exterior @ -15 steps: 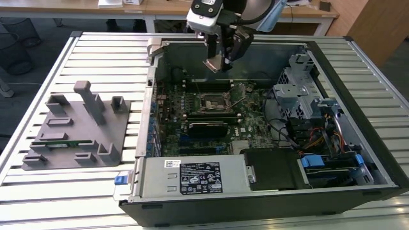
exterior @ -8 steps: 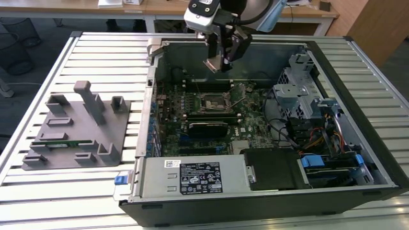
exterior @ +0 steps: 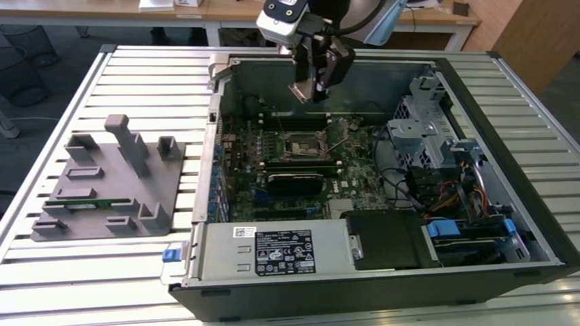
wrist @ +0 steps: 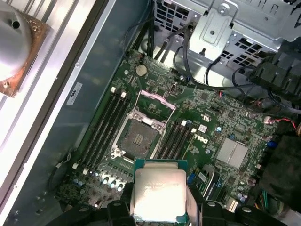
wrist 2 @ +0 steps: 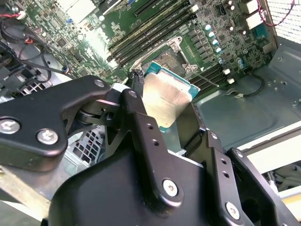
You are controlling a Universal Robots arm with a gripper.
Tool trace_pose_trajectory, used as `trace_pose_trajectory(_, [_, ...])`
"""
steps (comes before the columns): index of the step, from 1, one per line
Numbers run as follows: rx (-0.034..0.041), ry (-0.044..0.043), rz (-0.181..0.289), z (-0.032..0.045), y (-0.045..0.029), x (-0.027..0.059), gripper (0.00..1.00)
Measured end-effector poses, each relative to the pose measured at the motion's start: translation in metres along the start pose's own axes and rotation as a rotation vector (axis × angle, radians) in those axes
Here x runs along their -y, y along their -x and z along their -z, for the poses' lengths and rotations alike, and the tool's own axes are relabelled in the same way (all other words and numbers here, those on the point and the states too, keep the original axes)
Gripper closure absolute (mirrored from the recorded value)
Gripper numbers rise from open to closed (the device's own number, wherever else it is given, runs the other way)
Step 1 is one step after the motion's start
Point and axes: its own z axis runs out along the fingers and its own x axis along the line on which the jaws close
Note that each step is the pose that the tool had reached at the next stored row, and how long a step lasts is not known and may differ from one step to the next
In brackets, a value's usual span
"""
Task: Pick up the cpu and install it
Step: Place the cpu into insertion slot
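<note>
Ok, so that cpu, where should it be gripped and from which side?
By two opposite thin edges, coming in from the metal-top side. The cpu is a thin square plate, so only its rim offers parallel faces, and that probably keeps the underside clear for seating. The pincer holds it that way above the open socket, with a finger on either edge.

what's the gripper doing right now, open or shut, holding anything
Gripper: shut on the cpu, holding it in the air over the motherboard.
</note>
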Motion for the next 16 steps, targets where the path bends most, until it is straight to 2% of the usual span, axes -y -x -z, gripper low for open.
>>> trace_pose_trajectory(16, [0.0042,0.0011,-0.117,-0.0006,-0.0007,-0.0003,0.47])
